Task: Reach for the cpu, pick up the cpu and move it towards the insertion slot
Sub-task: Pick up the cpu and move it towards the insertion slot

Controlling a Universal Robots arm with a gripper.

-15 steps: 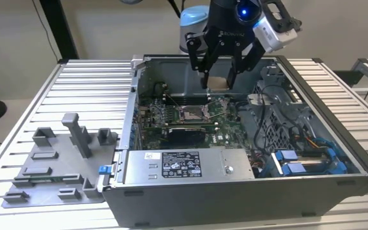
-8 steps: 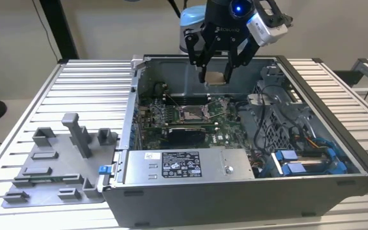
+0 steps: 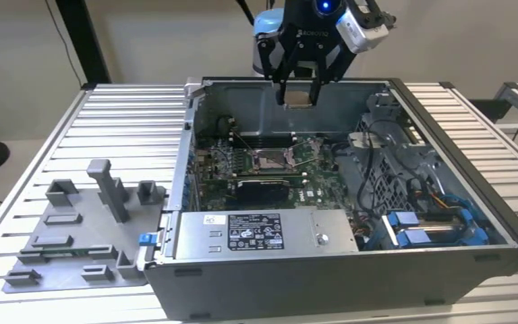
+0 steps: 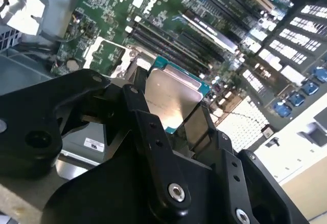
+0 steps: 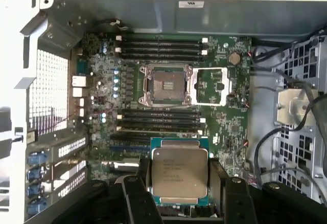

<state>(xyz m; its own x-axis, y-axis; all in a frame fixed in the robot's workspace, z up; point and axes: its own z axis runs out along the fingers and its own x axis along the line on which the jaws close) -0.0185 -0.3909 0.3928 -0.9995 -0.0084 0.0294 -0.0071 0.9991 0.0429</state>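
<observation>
Fingers (image 5: 137, 193) pinching the cpu (image 5: 179, 171) by two opposite edges — silvery face showing in both wrist views, teal rim around it. Held in the air above the open computer case (image 3: 475, 223), gripper (image 3: 297, 94) near its back wall. Insertion slot (image 5: 166, 85) open on the green motherboard (image 5: 230, 127) below — well apart from the cpu.

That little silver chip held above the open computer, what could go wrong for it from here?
The cpu is pinched only by its edges in the gripper, high over the case, so a slip could drop it onto the green board. The insertion slot is barely larger than the chip, so a slight tilt or offset might jam it. The open metal frame lying beside the slot could also catch a finger on the way down.
</observation>
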